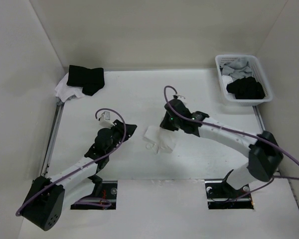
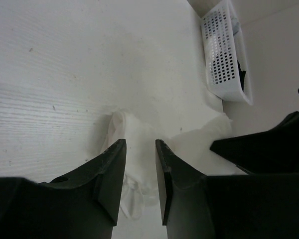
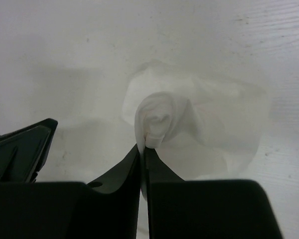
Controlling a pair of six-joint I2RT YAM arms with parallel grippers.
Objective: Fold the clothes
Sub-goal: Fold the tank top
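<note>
Thin, limp and light, the white garment crumpled at mid-worktop will likely sag, so edges or corners look the best hold. The right tool pinches a raised fold at its 1 o'clock side; the left tool, jaws part-spread and empty, hovers at 9 o'clock. The basket at 2 o'clock and the black bundle at 10 o'clock lie well clear.

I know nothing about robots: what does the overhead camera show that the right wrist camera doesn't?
Only overhead: a white basket at the far right and a black bundle at the far left. Only the right wrist: the right gripper pinched shut on a raised fold of the white garment. Both: that garment lying on the table.
</note>
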